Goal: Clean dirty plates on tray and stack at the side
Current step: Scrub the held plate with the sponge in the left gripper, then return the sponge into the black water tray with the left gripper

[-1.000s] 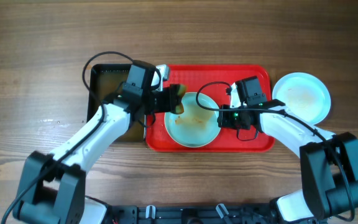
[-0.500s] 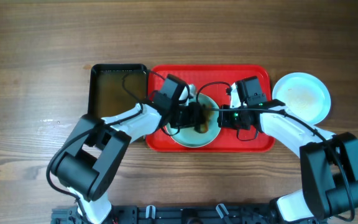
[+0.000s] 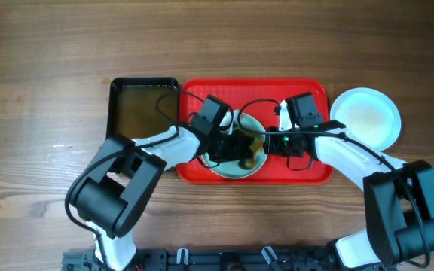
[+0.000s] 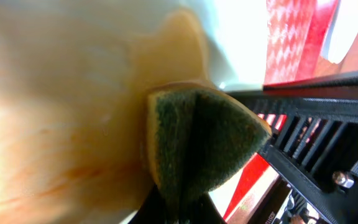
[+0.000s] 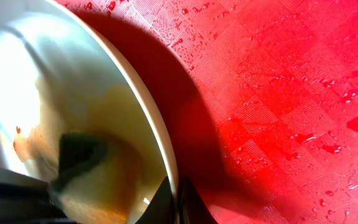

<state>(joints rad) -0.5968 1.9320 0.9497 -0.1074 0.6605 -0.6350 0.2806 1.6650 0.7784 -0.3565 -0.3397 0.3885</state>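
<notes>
Left gripper [image 3: 241,145] is over the middle of the plate [image 3: 230,168], its jaws clamped on a folded sponge [image 4: 197,140]. In the left wrist view the sponge's dark green side faces the camera with its yellow side folded around it. It presses against the plate's inner face, where a thin orange film is spread.

Right gripper [image 3: 268,143] is at the plate's right edge, its jaws pinched together on the rim. In the right wrist view the rim runs down between the two fingertips and that side of the plate is lifted off the tray [image 5: 278,93], which is red, textured and dotted with water drops. The plate throws a dark shadow on the tray.

From overhead the plate is near the middle of the tray, towards its near edge. A second plate [image 3: 365,117], with a faint stain in its middle, lies on the table [image 3: 51,60] just beside the tray's right edge. A black basin [image 3: 138,105] holding brownish water sits just beside the tray's left edge.
</notes>
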